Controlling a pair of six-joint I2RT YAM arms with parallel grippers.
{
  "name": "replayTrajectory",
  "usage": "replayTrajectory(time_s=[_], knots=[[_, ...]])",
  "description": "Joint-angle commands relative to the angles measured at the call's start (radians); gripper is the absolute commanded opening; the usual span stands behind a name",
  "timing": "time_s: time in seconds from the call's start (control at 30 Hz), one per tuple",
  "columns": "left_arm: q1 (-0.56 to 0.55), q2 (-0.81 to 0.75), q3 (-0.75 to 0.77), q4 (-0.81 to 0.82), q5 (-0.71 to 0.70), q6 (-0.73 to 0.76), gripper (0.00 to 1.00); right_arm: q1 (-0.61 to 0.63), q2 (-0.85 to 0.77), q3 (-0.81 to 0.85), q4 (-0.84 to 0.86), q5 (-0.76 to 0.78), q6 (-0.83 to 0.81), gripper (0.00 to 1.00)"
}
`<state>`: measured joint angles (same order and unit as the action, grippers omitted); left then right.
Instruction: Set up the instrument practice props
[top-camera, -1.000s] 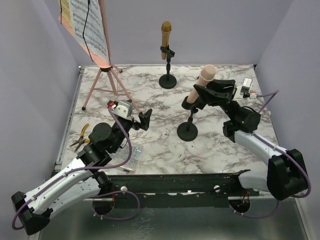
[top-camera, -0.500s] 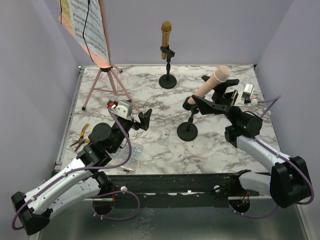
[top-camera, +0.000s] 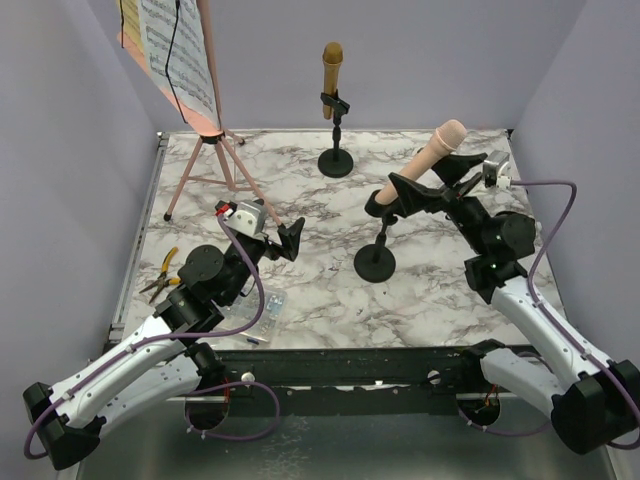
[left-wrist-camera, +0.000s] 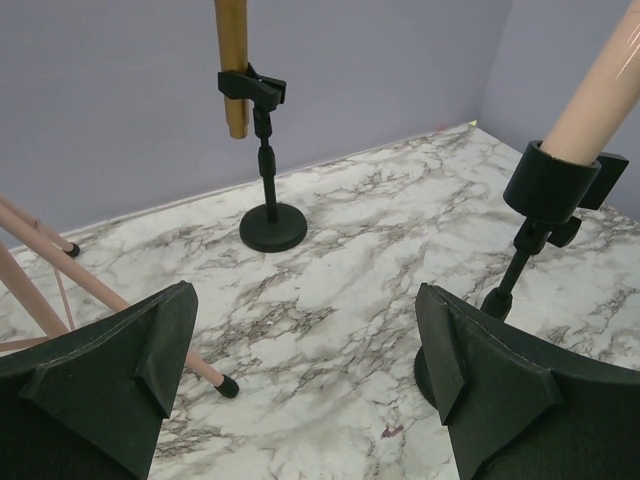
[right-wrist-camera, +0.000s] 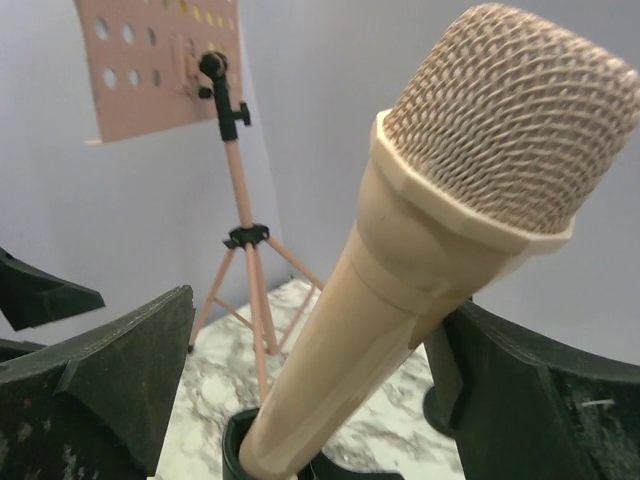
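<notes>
Now: pink microphone (top-camera: 435, 150) sits with its lower end in the near mic holder (top-camera: 374, 262). Long axis is tilted, head up toward the far right. Right gripper (right-wrist-camera: 318, 310) straddles the shaft, jaws spread wide, neither finger visibly pressing it. Left gripper (left-wrist-camera: 305, 295) hangs well apart at left-centre, jaws spread, empty. Right arm is far nearer. Judgement: any straightening must close across the shaft. Gold microphone (top-camera: 331, 65) stands upright in the far holder (top-camera: 336, 160).
</notes>
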<state>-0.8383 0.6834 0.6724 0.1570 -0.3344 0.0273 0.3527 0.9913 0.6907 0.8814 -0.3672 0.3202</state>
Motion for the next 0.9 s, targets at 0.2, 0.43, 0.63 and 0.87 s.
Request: replayTrajectory(time_s=[0.2,0.43,0.63,0.87], knots=[[-0.001,0.008,0.002,0.011,0.010,-0.001,0.99,0.006,-0.078,0.104,-0.487,0.076,-0.202,1.00],[-0.001,0.015,0.003,0.009,0.011,-0.006,0.99,0.006,-0.128,0.107,-0.581,0.043,-0.292,1.00],[-0.001,0.014,0.002,0.009,0.013,-0.010,0.99,0.006,-0.135,0.121,-0.607,0.068,-0.292,1.00],[-0.001,0.028,0.005,0.003,0.014,-0.015,0.99,0.006,-0.160,0.078,-0.621,0.063,-0.311,1.00]])
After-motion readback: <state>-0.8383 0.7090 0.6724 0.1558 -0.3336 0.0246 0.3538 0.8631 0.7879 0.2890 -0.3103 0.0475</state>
